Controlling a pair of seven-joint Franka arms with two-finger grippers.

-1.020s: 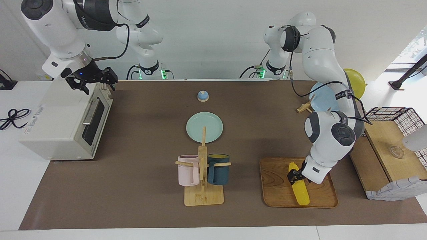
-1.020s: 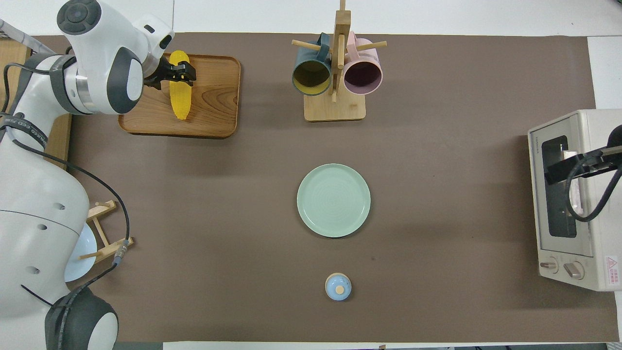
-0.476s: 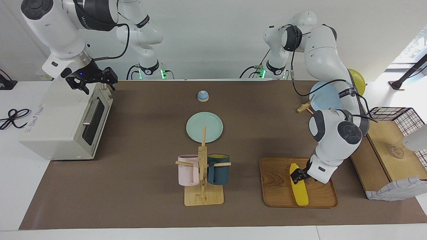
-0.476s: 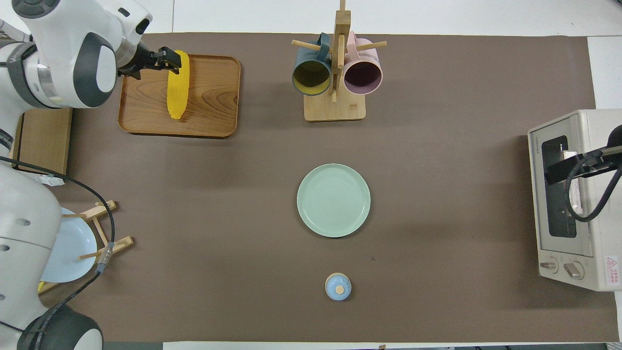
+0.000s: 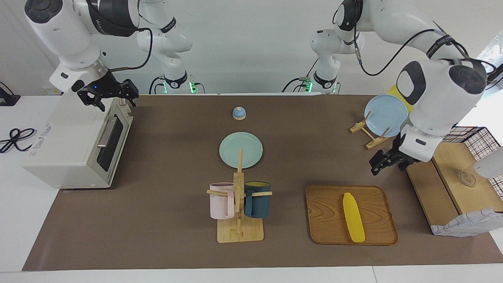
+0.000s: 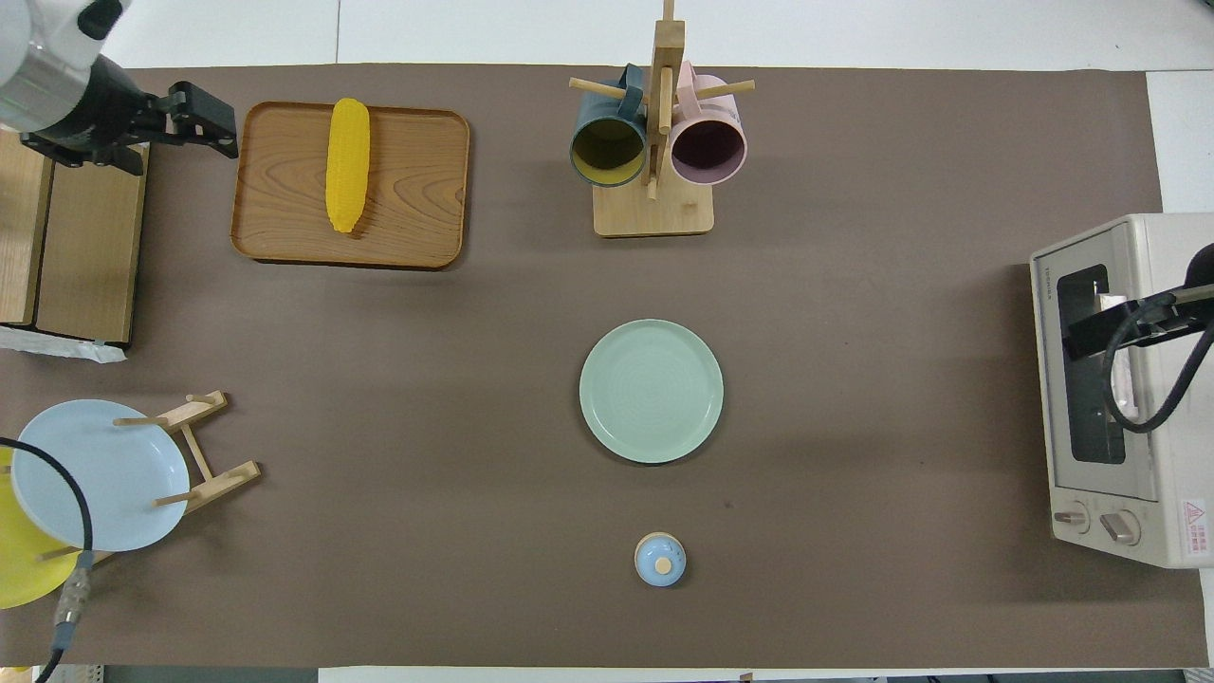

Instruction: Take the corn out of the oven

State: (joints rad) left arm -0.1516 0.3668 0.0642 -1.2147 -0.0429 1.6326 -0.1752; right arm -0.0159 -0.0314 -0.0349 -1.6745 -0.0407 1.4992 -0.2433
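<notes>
The yellow corn [image 5: 353, 217] lies flat on a wooden tray [image 5: 326, 220] toward the left arm's end of the table; it also shows in the overhead view [image 6: 347, 164]. My left gripper [image 5: 387, 160] is open and empty, raised over the mat beside the tray [image 6: 417, 190], apart from the corn. The cream-white oven [image 5: 74, 141] stands at the right arm's end with its glass door shut. My right gripper [image 5: 108, 96] is open and empty, hovering over the oven's top edge above the door [image 6: 1091, 379].
A wooden mug rack [image 5: 239, 204] with a pink and a dark blue mug stands mid-table. A green plate [image 5: 240, 149] and a small blue knob [image 5: 239, 113] lie nearer the robots. A light blue plate on a stand [image 5: 385, 115] and a wire-and-wood basket [image 5: 459, 173] are at the left arm's end.
My left gripper let go of the corn, rose and drew away from the tray toward the basket. The corn stays on the tray. The right arm has not moved.
</notes>
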